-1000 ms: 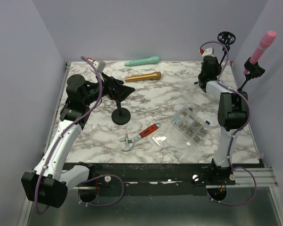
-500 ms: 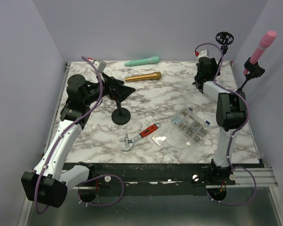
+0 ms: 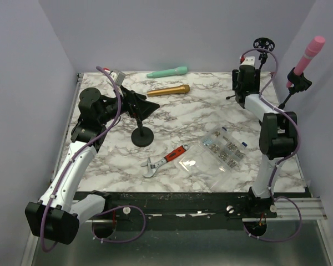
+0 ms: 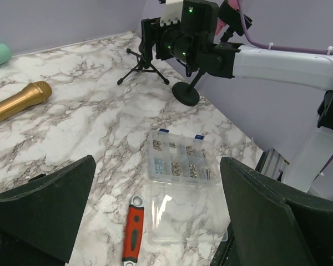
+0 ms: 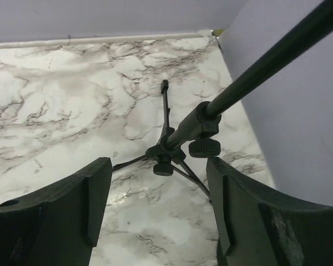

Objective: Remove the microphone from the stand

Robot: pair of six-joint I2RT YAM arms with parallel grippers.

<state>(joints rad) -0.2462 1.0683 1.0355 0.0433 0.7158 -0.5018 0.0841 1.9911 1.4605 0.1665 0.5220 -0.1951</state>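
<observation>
The pink microphone (image 3: 311, 51) stands tilted in the black clip of its stand (image 3: 298, 81) by the right wall. My right gripper (image 3: 243, 95) is open at the back right, to the left of that stand and well below the microphone. In the right wrist view its fingers (image 5: 72, 210) are spread with nothing between them, and a black tripod base (image 5: 167, 156) with a slanted pole lies just ahead. My left gripper (image 3: 147, 105) is wide open and empty beside a round-based stand (image 3: 142, 136).
A green microphone (image 3: 167, 72) and a gold microphone (image 3: 168, 90) lie at the back of the marble table. A red-handled wrench (image 3: 165, 160) and a clear parts box (image 3: 213, 152) sit in the middle. A black round mount (image 3: 265, 43) tops the tripod pole.
My right gripper has opened from nearly shut and shifted slightly near the tripod. The left arm has not moved.
</observation>
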